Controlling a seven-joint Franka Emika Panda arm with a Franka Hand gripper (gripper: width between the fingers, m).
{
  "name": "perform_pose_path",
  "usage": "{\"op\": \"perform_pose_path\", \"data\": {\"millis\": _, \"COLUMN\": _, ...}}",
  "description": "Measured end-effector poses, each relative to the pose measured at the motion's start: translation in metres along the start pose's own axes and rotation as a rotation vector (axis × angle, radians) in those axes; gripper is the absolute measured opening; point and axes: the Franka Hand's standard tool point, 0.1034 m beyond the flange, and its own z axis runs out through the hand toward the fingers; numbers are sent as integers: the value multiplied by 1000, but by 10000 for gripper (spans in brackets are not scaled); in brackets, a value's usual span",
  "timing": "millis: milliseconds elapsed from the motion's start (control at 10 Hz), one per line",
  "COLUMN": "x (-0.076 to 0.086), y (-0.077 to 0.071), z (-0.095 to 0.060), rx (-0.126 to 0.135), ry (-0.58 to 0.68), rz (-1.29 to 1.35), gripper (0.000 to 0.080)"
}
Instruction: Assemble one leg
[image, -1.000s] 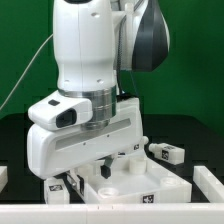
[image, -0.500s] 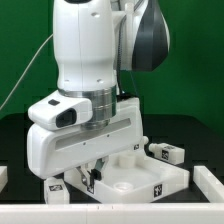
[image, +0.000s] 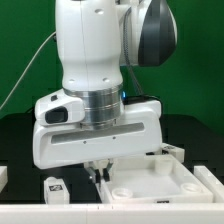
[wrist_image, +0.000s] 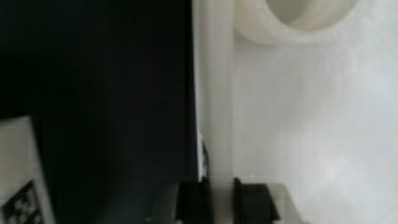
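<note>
The large white tray-like body (image: 160, 185) lies low in the exterior view, towards its right. My gripper (image: 98, 172) reaches down onto the body's near-left edge. In the wrist view the two dark fingers (wrist_image: 194, 202) stand close together with only a thin strip of the body's white edge (wrist_image: 294, 130) between them, so the gripper (wrist_image: 221, 192) is shut on that edge. One leg (image: 55, 188), a stubby white post with a tag, lies on the black table at the exterior view's left. It also shows in the wrist view (wrist_image: 15, 160), apart from the gripper.
A round recess (wrist_image: 320, 20) sits in the body's top ahead of the fingers. White pieces lie at the exterior view's left edge (image: 3, 178) and right edge (image: 212, 178). A small white piece (image: 176, 152) shows behind the body's far right corner.
The gripper and the white body have moved together toward the exterior view's right. The leg at the left has stayed where it was.
</note>
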Motion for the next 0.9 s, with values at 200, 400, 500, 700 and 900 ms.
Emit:
{"op": "perform_pose_path", "data": {"millis": 200, "x": 1, "y": -8, "z": 4, "rx": -28, "ry": 14, "rz": 51, "gripper": 51}}
{"op": "perform_pose_path", "data": {"millis": 400, "x": 1, "y": -8, "z": 6, "rx": -66, "ry": 27, "rz": 80, "gripper": 51}}
{"op": "perform_pose_path", "data": {"millis": 500, "x": 1, "y": -8, "z": 6, "rx": -72, "ry": 30, "rz": 77, "gripper": 51}}
{"op": "perform_pose_path", "data": {"millis": 700, "x": 1, "y": -8, "z": 6, "rx": -71, "ry": 29, "rz": 76, "gripper": 51}}
{"op": "perform_pose_path", "data": {"millis": 900, "x": 1, "y": -8, "z": 6, "rx": -71, "ry": 29, "rz": 75, "gripper": 229}}
